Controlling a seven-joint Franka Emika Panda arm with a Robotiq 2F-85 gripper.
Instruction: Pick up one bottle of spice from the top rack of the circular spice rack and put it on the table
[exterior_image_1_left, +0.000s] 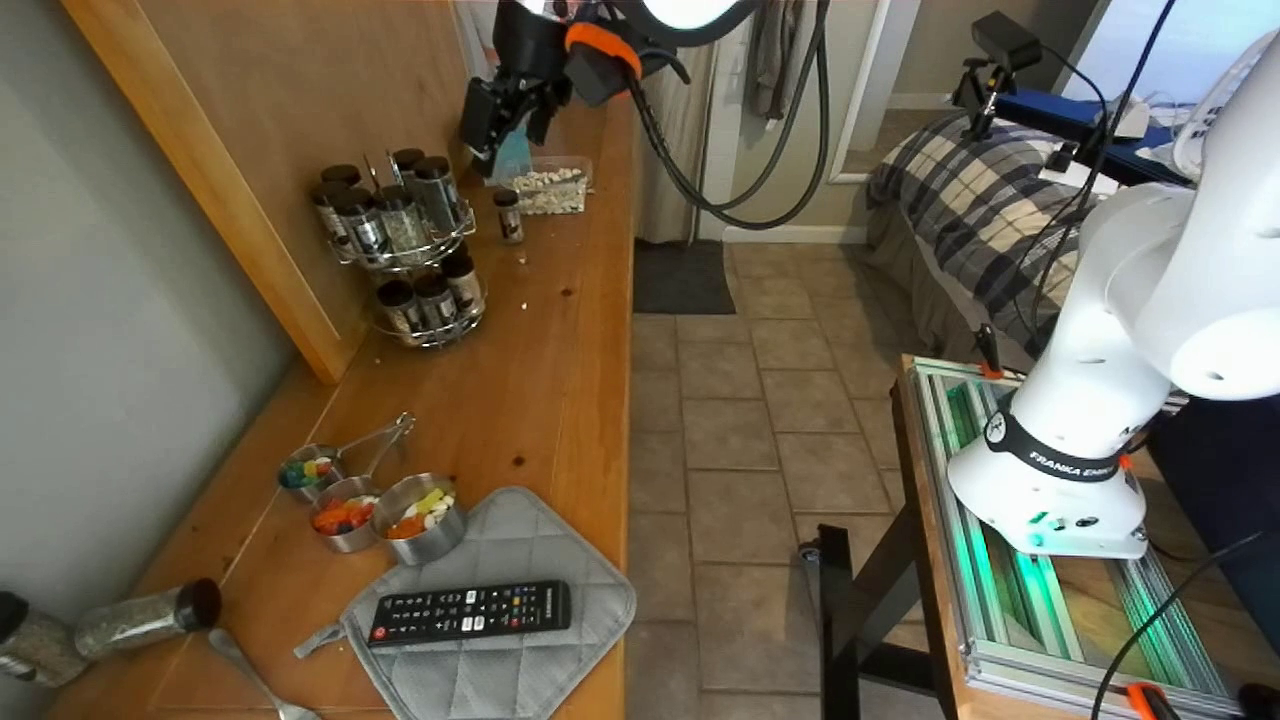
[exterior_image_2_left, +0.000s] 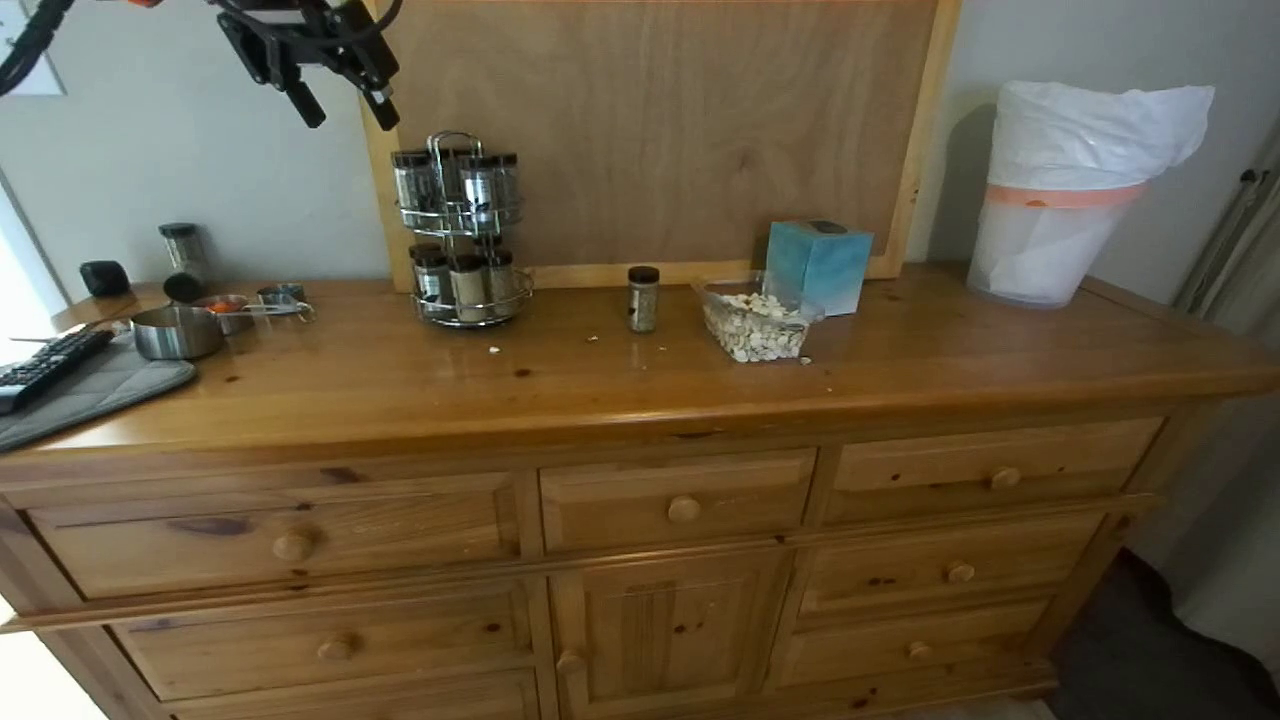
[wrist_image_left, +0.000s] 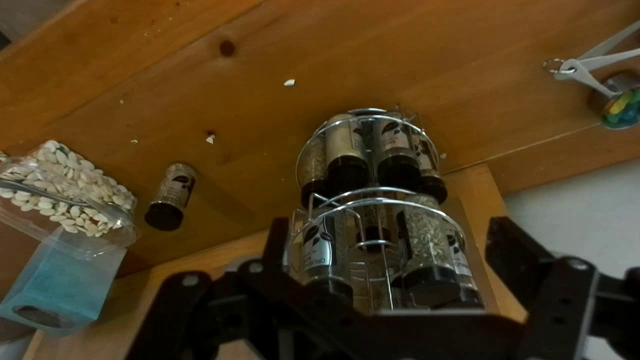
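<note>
shiny wire spice rack (exterior_image_2_left: 462, 229) holds black-capped jars (exterior_image_2_left: 479, 190); the end effector (exterior_image_2_left: 350, 117) gapes wide.

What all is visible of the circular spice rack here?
The circular spice rack is a shiny, metal-looking wire carousel with two round tiers and a loop handle on top. Both tiers hold small clear jars with dark caps. It stands upright on the wooden table, in front of a wood panel; whether it touches the panel is unclear. The open gripper is in the air, apart from it.
</note>
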